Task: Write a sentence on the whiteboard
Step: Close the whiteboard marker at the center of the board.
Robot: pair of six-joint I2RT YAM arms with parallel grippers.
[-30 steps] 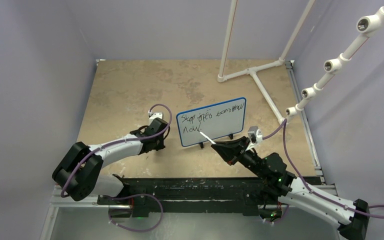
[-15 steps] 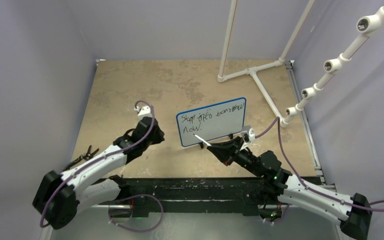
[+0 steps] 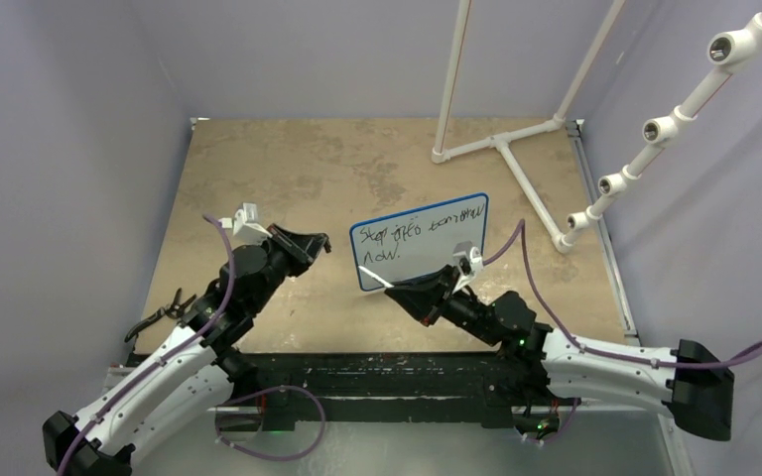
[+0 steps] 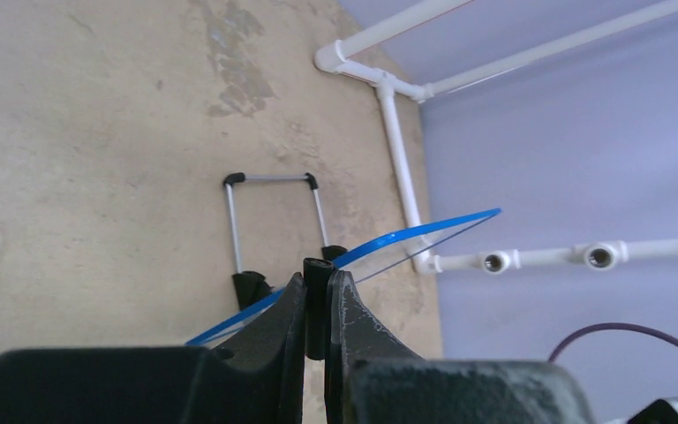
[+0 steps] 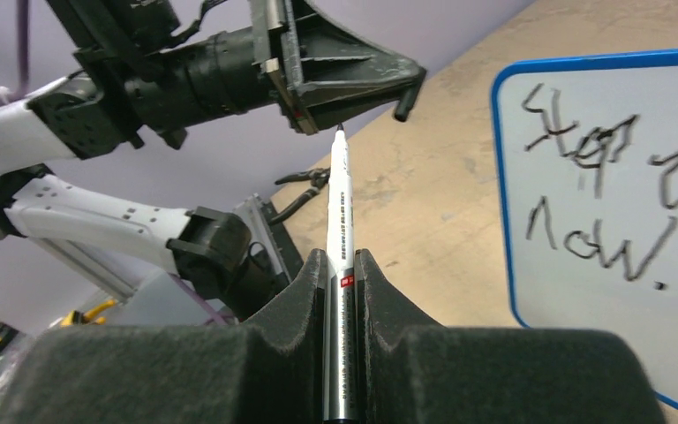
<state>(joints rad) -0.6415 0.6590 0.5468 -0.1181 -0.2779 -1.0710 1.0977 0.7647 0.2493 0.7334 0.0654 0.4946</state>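
The small rectangular white whiteboard with a thin blue rim (image 3: 439,254) stands propped on its two black feet on the tan, stained bench (image 3: 288,169), a little right of the middle and well clear of the far edge; from the left wrist view it shows nearly edge-on as a blue line (image 4: 424,233), with a thin metal wire stand (image 4: 269,221) behind it; the sentence in thin black handwritten marker (image 3: 417,232) runs in two lines, a longer one across the top of the board and a short one ending in a dot at its lower left (image 5: 596,243); the right gripper (image 3: 404,290) sits near the board's near-left corner, its black fingers (image 5: 291,305) clenched on a slim white marker pen with a dark tip (image 5: 340,203); the pen's tip lies off the board, in front of its left rim, pointing toward the left gripper (image 3: 322,241); the left gripper hangs above the bench just left of the board, its fingers (image 4: 282,314) pressed together on a small black cylinder (image 4: 318,300) that sticks out past their tips (image 5: 399,106); whether pen tip and cylinder touch cannot be told; a white plastic pipe frame (image 3: 501,144) stands at the far right corner of the bench.
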